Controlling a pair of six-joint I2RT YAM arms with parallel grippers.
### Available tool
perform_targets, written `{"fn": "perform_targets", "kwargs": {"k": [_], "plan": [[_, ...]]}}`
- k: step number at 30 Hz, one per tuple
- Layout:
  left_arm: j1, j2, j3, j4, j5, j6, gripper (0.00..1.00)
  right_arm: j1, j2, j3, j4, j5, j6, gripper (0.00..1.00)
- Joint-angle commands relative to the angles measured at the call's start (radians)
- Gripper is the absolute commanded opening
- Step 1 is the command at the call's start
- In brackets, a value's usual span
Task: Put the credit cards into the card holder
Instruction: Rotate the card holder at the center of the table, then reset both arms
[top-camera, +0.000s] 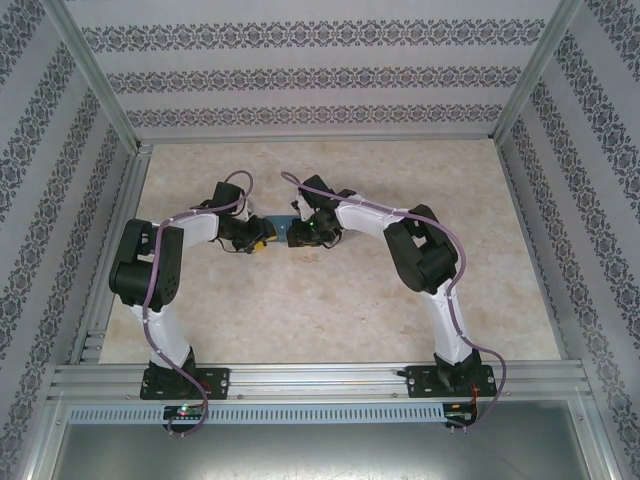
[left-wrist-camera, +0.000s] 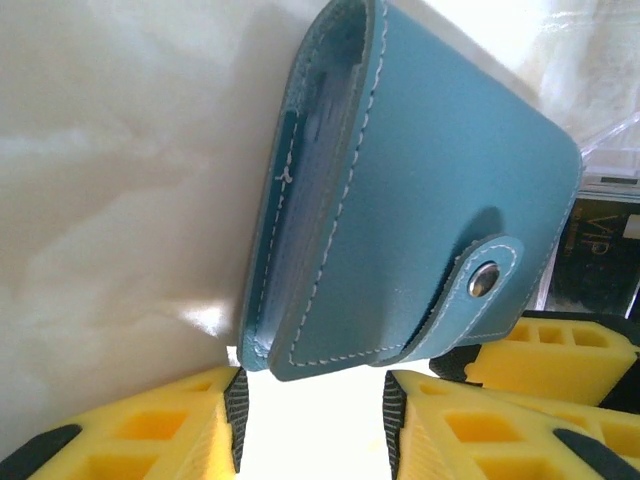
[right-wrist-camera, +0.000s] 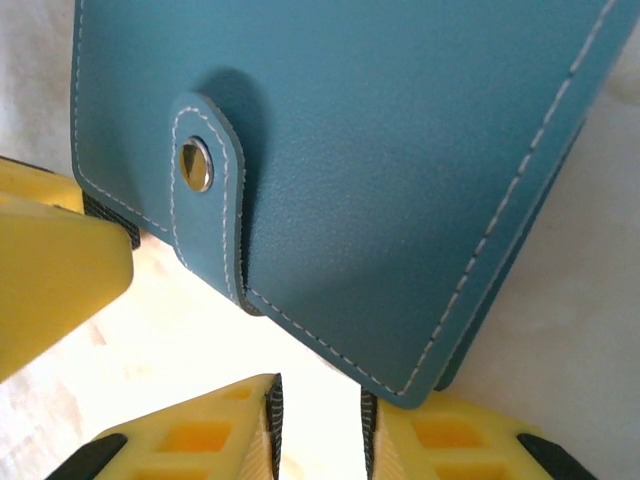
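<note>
Teal stitched leather marks the holder (top-camera: 283, 228), which lies near the middle of the table (top-camera: 350, 320) with its strap snapped shut. The step in hand is therefore opening it before any card goes in. From above, the left gripper (top-camera: 258, 241) sits at the holder's 8 o'clock and the right gripper (top-camera: 306, 233) at its 3 o'clock, both close in. In the left wrist view the holder lies at 12 o'clock of the jaws, its lower edge just beyond the tips; the jaws stand apart with bare table between them, grasping nothing. The right wrist view shows a narrower bare gap, also released, with the holder's corner just past the tips at 1 o'clock. The strap (right-wrist-camera: 205, 190) and its snap (right-wrist-camera: 193, 165) sit at 11 o'clock of those jaws. Next, I judge, one gripper must steady the body while the other pinches the strap's free end and peels it off the snap. What looks like a dark card (left-wrist-camera: 600, 240) lies at the holder's 3 o'clock.
</note>
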Motion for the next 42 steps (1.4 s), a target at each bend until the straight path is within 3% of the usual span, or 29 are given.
{"fn": "perform_targets", "kwargs": {"k": [1, 10, 17, 25, 31, 40, 42], "plan": [[-0.002, -0.04, 0.021, -0.022, -0.055, 0.044, 0.44, -0.004, -0.054, 0.002, 0.0, 0.027, -0.035, 0.3], [0.001, -0.197, 0.007, -0.064, -0.194, 0.085, 0.46, -0.004, -0.203, -0.036, -0.066, 0.077, -0.125, 0.31], [0.005, -0.389, 0.002, -0.12, -0.327, 0.125, 0.47, -0.018, -0.378, -0.096, -0.118, 0.214, -0.202, 0.34], [0.013, -0.619, -0.036, -0.173, -0.576, 0.192, 0.51, -0.105, -0.635, -0.255, -0.08, 0.35, -0.248, 0.34], [0.025, -0.673, -0.033, -0.216, -0.679, 0.221, 0.52, -0.188, -0.819, -0.37, -0.046, 0.463, -0.295, 0.39], [0.074, -0.73, -0.13, -0.132, -0.72, 0.15, 0.99, -0.369, -1.071, -0.609, 0.11, 0.54, -0.228, 0.7], [0.088, -0.723, -0.139, -0.13, -0.738, 0.145, 1.0, -0.426, -1.105, -0.664, 0.141, 0.545, -0.203, 0.76]]}}
